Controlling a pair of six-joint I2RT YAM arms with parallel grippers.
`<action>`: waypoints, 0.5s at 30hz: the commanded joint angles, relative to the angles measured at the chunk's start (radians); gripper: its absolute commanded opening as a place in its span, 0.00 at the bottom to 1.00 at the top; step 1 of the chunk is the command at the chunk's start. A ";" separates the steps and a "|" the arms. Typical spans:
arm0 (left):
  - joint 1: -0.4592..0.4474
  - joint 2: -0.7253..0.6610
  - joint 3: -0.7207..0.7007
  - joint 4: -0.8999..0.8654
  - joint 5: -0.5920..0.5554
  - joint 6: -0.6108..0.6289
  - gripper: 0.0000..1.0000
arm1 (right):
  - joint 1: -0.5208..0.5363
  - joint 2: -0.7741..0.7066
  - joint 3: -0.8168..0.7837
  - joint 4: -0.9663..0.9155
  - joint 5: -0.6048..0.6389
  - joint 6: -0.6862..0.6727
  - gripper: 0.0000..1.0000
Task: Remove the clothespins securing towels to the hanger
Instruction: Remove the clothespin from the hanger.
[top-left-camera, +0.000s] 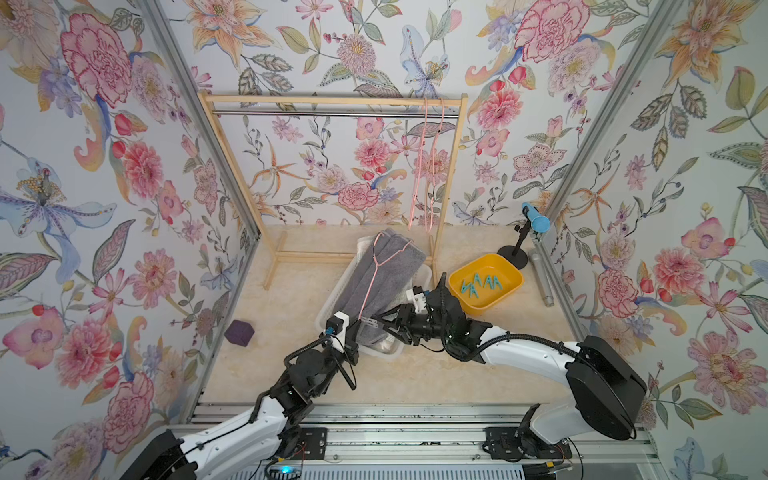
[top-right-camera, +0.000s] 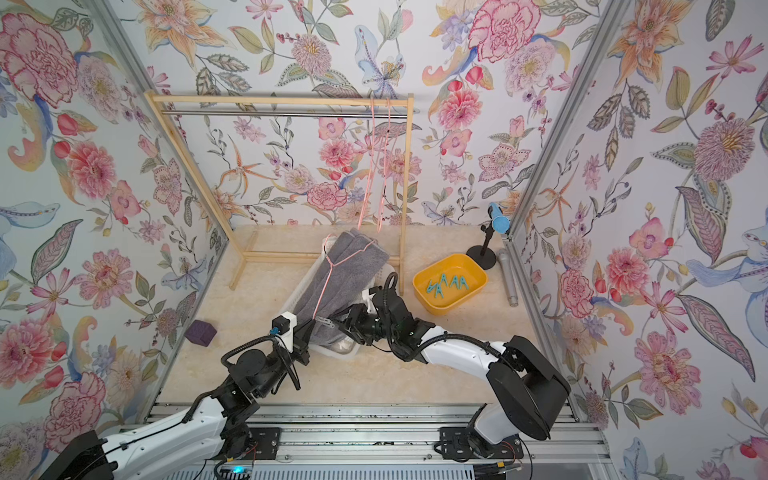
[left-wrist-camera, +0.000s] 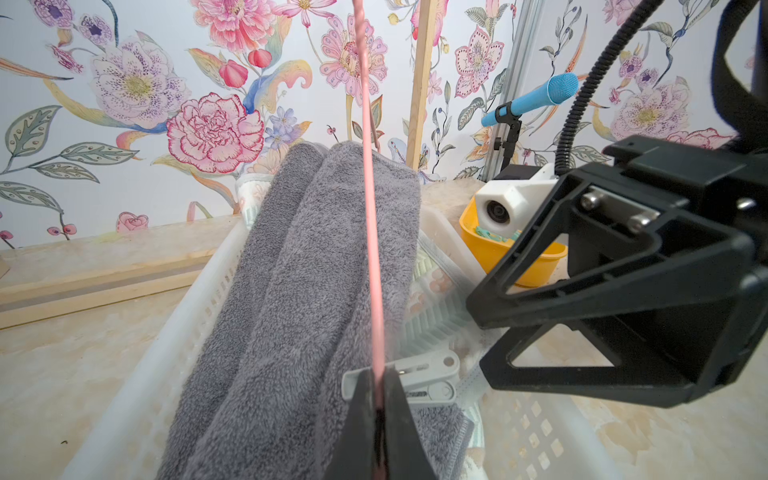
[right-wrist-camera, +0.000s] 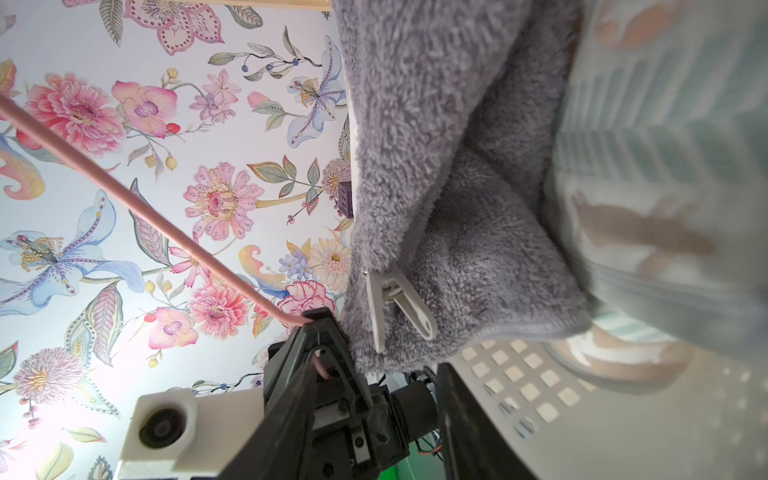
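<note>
Grey terry towel (left-wrist-camera: 291, 270) hangs on a pink wire hanger (left-wrist-camera: 371, 249) held by the left gripper (left-wrist-camera: 376, 399), jaws pinching the wire. The yellow plastic tub (top-left-camera: 486, 305) holds five teal plastic clothespins (top-left-camera: 482, 285). One pale grey clothespin (left-wrist-camera: 415, 380) is left on the towel, with the right gripper (left-wrist-camera: 482, 338) beside it, jaws spread.

Three pink hangers (left-wrist-camera: 369, 208), two towels (left-wrist-camera: 324, 249), one grey clothespin (left-wrist-camera: 415, 376), five teal clothespins (top-left-camera: 478, 280).
</note>
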 joint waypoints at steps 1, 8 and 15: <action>-0.007 0.003 0.009 0.043 -0.019 0.007 0.00 | 0.015 0.035 -0.030 0.104 0.004 0.075 0.50; -0.007 -0.007 0.009 0.038 -0.017 0.007 0.00 | 0.027 0.046 -0.042 0.115 0.023 0.085 0.51; -0.008 -0.019 0.013 0.023 -0.013 0.010 0.00 | 0.038 0.078 -0.030 0.146 0.042 0.099 0.53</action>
